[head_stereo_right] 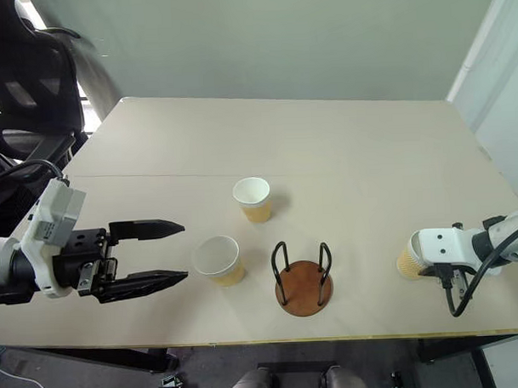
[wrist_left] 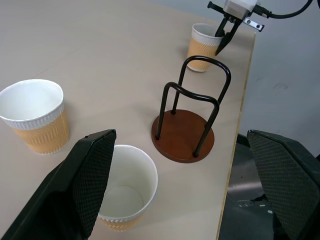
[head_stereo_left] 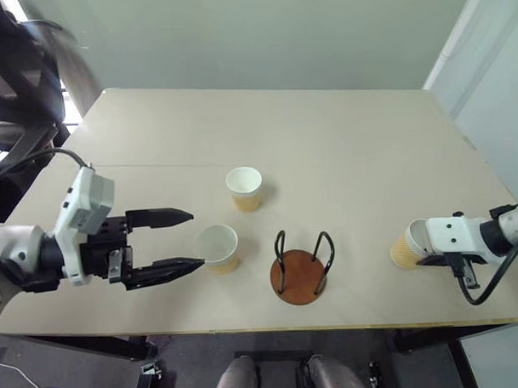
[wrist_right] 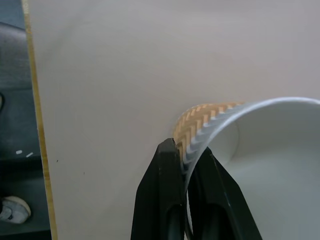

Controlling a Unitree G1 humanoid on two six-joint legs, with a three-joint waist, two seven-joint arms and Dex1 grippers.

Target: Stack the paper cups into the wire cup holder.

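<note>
Right end effector (wrist_right: 186, 165) is pinched on the wall of one cup (head_stereo_left: 405, 247) at the lower right of the frame, one finger inside the rim and one outside. Left end effector (head_stereo_left: 180, 242) at lower left has its fingers spread wide, pointing at a second cup (head_stereo_left: 217, 248) just beyond the tips. One wire holder (head_stereo_left: 299, 275) stands empty at lower centre, right of that cup. Farther up the bench (head_stereo_left: 325, 141), a third cup (head_stereo_left: 244, 188) stands upright near the middle. Three cups in all.
</note>
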